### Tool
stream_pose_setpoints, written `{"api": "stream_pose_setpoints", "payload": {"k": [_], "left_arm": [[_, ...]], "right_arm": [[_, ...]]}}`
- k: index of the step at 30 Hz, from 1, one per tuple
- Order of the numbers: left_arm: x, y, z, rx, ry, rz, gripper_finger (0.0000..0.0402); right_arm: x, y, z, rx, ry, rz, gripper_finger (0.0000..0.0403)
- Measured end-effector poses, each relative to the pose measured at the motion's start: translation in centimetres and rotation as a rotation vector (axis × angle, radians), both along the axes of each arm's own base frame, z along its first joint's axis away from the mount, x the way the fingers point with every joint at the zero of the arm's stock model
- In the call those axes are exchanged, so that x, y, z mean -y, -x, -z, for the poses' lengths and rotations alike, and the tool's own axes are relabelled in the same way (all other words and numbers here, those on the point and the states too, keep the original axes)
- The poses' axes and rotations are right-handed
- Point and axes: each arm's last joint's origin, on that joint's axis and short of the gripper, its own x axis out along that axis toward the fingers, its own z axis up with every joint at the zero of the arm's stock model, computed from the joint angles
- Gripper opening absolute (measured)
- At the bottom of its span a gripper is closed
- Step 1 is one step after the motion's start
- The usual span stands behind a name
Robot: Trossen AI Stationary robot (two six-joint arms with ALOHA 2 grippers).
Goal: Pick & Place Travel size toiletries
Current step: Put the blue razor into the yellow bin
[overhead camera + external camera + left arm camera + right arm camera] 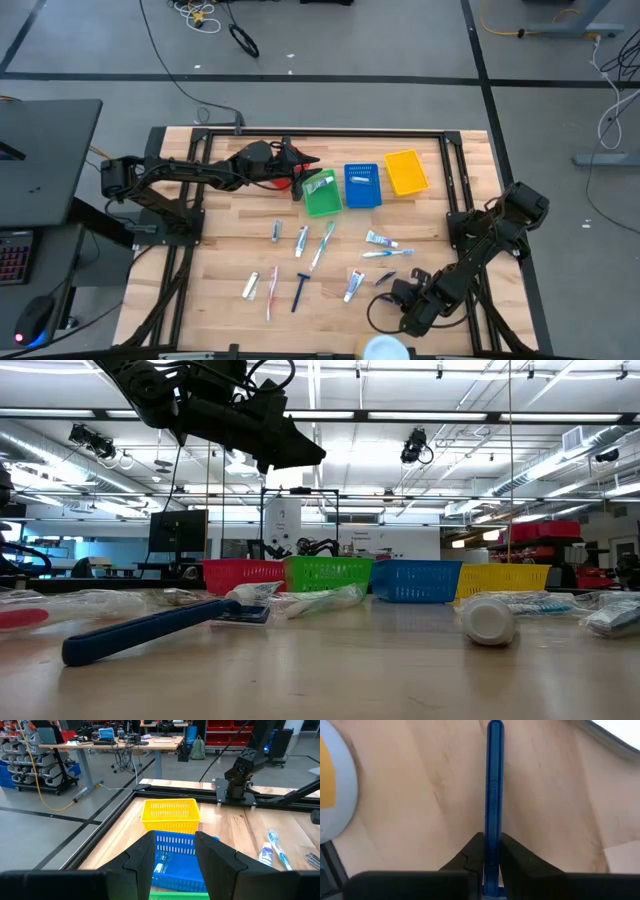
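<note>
High view: four baskets [361, 187] in far row: red, green, blue, yellow. About ten toiletries [300, 241] lay scattered mid-table. Left gripper [308, 162] hovered over green basket.

Low view: blue razor [150, 630] lay nearest.

Left wrist view: jaws apart, empty.

Right wrist view: right gripper [492, 851] clamped on slim blue handle [494, 795]; white disc [335, 790] beside.

Grey floor [400, 50], ceiling strip lights [420, 415]

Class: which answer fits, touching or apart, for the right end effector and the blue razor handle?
Touching. The right wrist view shows the right end effector with both fingers pressed against the blue razor handle.
</note>
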Motion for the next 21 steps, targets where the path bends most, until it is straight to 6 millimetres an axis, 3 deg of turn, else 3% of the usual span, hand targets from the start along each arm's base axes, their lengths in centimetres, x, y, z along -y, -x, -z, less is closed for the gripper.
{"api": "stream_pose_setpoints", "payload": {"k": [5,12,16,21], "left_arm": [[0.2,-0.1,-0.1,0.011,0.007,0.044,0.0148],[1.8,-0.5,-1.5,0.172,0.103,0.303,0.0148],[3.7,-0.8,-2.2,0.235,0.174,0.423,0.0148],[7.7,-1.3,-2.2,0.223,0.213,0.561,0.0148]], "right_arm": [[1.5,0.8,-1.1,-0.026,0.079,0.017,0.0043],[4.0,1.9,-4.0,-0.001,0.207,0.049,0.0042],[5.2,2.3,-5.2,0.013,0.263,0.059,0.0041],[6.2,2.2,-6.0,0.074,0.322,0.083,0.0041]]}}
